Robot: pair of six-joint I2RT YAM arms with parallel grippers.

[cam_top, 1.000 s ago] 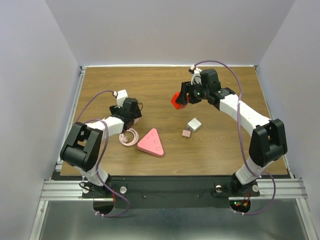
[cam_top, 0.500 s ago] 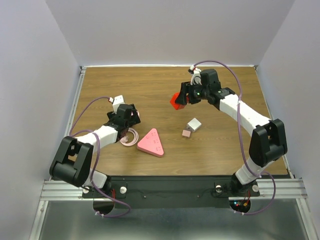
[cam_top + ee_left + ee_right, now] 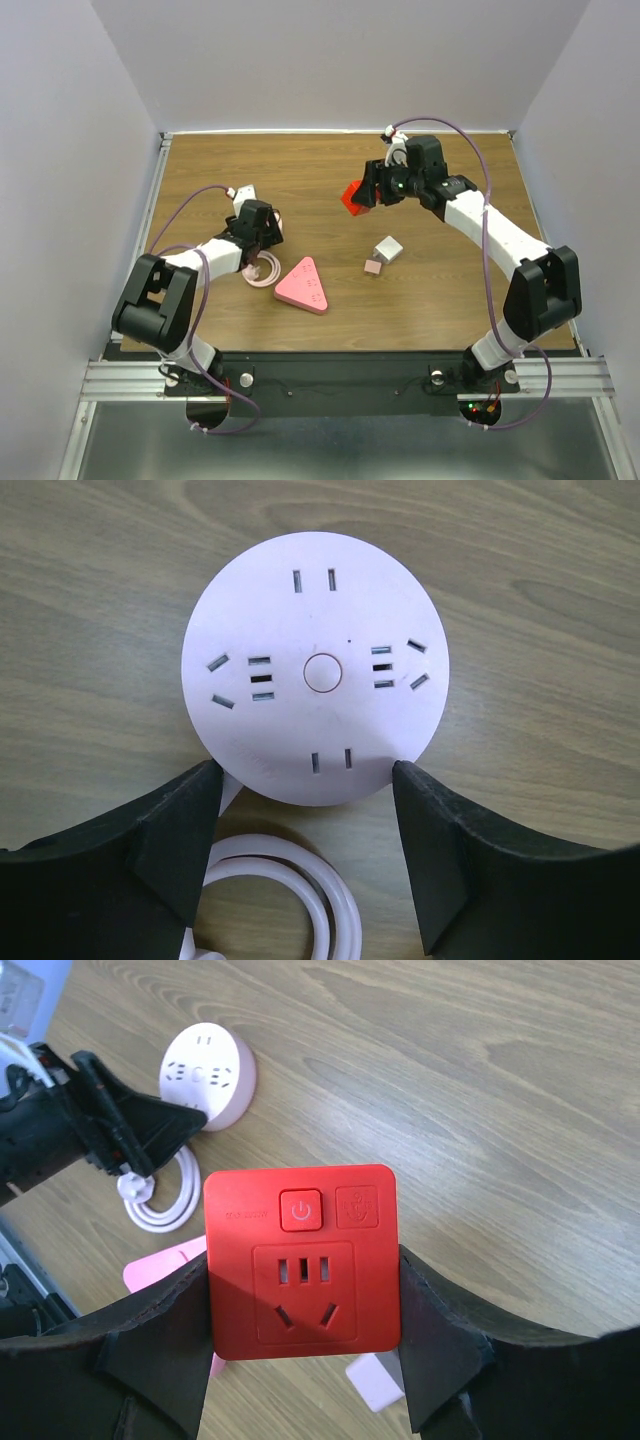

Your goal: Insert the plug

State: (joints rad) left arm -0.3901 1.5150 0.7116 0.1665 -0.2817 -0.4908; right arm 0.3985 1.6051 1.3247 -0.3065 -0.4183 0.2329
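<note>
A red square plug adapter (image 3: 302, 1260) with a power button sits clamped between the fingers of my right gripper (image 3: 300, 1275), held above the table; in the top view the adapter (image 3: 353, 198) sits at the tip of that gripper (image 3: 368, 190). A round pale pink socket hub (image 3: 318, 668) lies flat on the wood. My left gripper (image 3: 305, 780) is partly closed, its fingertips (image 3: 190, 810) touching the hub's near rim. In the top view the left gripper (image 3: 262, 226) mostly covers the hub. The hub's white cable (image 3: 300, 890) is coiled between the fingers.
A pink triangular socket block (image 3: 303, 286) lies right of the cable coil (image 3: 262, 271). A silver cube (image 3: 387, 248) and a small pink cube (image 3: 373, 267) lie near the table's middle. The right wrist view also shows the hub (image 3: 208, 1072) and left gripper (image 3: 100, 1130).
My left arm swung its elbow out and back, and its gripper stays over the round hub. My right gripper has held almost still with the red adapter.
</note>
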